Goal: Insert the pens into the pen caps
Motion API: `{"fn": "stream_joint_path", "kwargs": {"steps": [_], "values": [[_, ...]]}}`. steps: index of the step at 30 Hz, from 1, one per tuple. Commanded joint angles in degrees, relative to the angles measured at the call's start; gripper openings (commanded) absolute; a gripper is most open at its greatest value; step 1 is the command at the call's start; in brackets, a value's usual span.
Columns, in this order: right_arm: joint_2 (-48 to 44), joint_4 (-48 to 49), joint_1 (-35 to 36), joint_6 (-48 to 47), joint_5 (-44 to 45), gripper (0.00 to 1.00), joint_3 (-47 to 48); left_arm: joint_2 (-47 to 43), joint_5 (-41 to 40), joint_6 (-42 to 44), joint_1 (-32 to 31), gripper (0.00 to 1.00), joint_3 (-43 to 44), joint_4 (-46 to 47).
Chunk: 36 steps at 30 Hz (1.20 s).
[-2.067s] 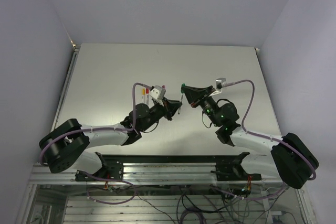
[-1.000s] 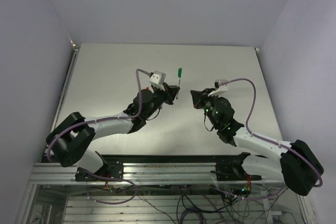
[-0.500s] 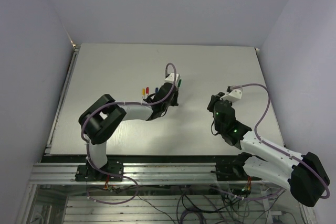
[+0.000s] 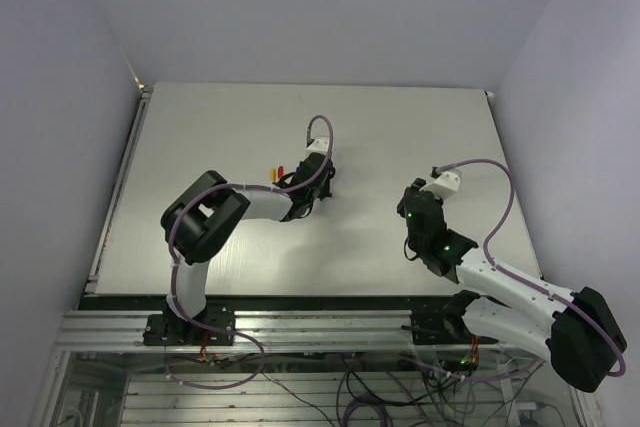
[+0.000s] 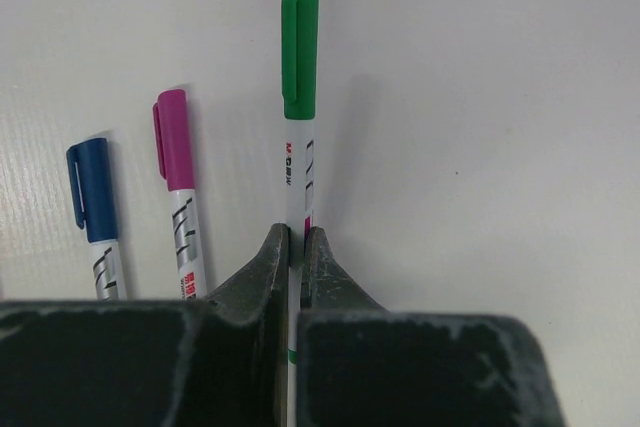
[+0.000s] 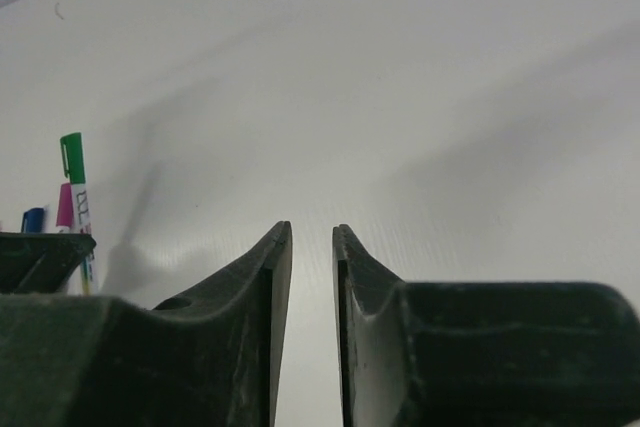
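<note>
In the left wrist view my left gripper [image 5: 297,239] is shut on a white pen [image 5: 298,182] that wears a green pen cap [image 5: 299,55]. It lies parallel to and right of a purple-capped pen [image 5: 178,197] and a blue-capped pen [image 5: 95,217] on the table. Whether the green one touches the table I cannot tell. From above, the left gripper [image 4: 325,185] hides these; yellow [image 4: 268,175] and red [image 4: 281,170] pen caps show beside it. My right gripper [image 6: 312,237] stands open by a narrow gap with nothing in it, well to the right [image 4: 407,197]. It sees the green-capped pen [image 6: 73,172] far left.
The white table [image 4: 200,127] has a metal rail along its left edge [image 4: 125,177] and walls behind and to both sides. The two arm bases sit on the frame at the near edge [image 4: 320,317], with cables hanging below.
The left gripper took the green-capped pen from mid-table over to the row of capped pens and lowered it. The right gripper drew back to the right, and its jaws parted slightly.
</note>
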Motion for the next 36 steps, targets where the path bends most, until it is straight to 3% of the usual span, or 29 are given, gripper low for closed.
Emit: {"fn": "stream_joint_path", "kwargs": {"steps": [1,9,14,24,29,36], "values": [[0.2,-0.8,-0.9,0.4,-0.5,0.26,1.1,1.1,-0.8,-0.9,0.6,0.09,1.8,0.1],[-0.1,-1.3,-1.9,1.3,-2.2,0.32,0.8,1.8,-1.2,-1.8,1.2,0.12,1.1,0.0],[0.2,-2.3,-2.0,1.7,-2.1,0.36,1.2,2.6,-1.3,-2.8,1.2,0.23,1.2,-0.8],[-0.1,-2.3,-2.2,0.9,-2.7,0.55,1.3,1.9,-2.2,-3.7,1.3,0.30,1.2,-1.7],[-0.6,-2.8,-2.3,0.6,-2.0,0.59,1.6,-0.5,-2.1,-3.6,1.3,0.40,1.0,-1.6],[-2.4,-2.6,-2.6,-2.7,-2.5,0.69,2.6,-7.6,-1.4,-1.9,1.3,0.41,-0.1,-1.1]]}}
